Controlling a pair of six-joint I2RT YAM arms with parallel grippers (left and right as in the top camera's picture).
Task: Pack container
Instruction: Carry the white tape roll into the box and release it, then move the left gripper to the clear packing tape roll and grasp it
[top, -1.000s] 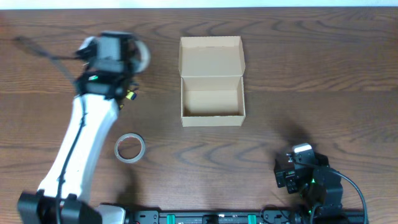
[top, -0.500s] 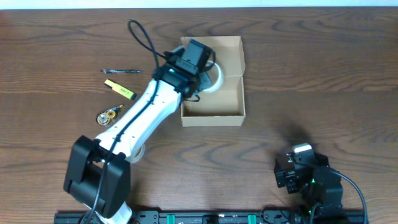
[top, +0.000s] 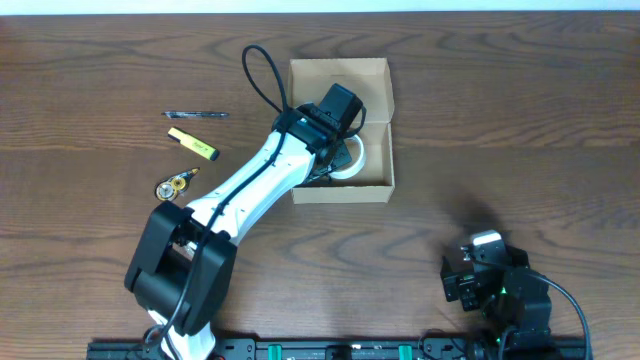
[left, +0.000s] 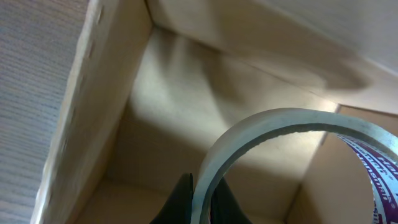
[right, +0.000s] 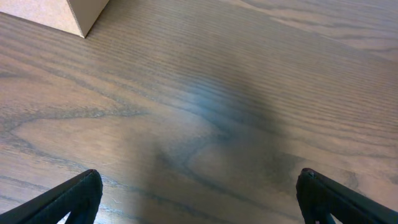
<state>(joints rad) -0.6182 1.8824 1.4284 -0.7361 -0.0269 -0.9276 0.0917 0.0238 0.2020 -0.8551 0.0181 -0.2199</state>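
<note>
Toward the left part of the tabletop (top: 90, 70), well short of the far edge, lie a slim dark tool (top: 196, 114), a yellow marker (top: 192, 144) and a small round gold-coloured item (top: 172, 186), loose and apart from one another, presumably waiting to be packed. The left arm (top: 240, 190) slants from the near edge up and across to the container (top: 372, 78), a tan cardboard box standing by the middle of the far edge with its flap lid folded back toward that edge, so the cavity is open from above. The left hand (left: 199, 202) reaches down into that cavity, clenched on the wall of a tape roll (left: 273, 127), one finger inside the ring and one outside; the roll is held roughly flat, and can probably slip between the box walls (left: 93, 106). From overhead the roll (top: 353, 157) sits low in the box's near half, though whether it touches the floor I cannot tell. Near the tabletop's near right corner the right hand (top: 478, 262) rests well apart from the box, its fingers (right: 74, 196) spread wide and holding nothing.
</note>
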